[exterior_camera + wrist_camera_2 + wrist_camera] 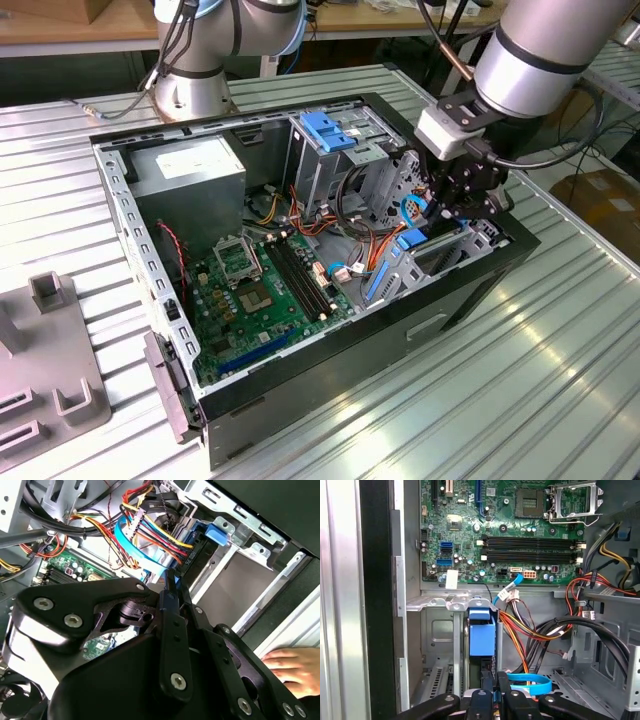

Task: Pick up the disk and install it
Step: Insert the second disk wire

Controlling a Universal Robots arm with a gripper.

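I have the gripper [495,687] pinching the disk [482,636] by its near edge; it stands edge-on in the bay [437,605] directly ahead. I judge this the seating step. Pushing home needs a straight line, clear of the cables [530,630].

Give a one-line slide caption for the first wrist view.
Hand closed on the blue-railed disk, standing in the case's drive bay below the motherboard.

Ribbed metal worktop [560,350], open black computer case [330,350] lying at centre, grey fixture block [50,370] at nine o'clock, robot arm base [195,95] at eleven o'clock
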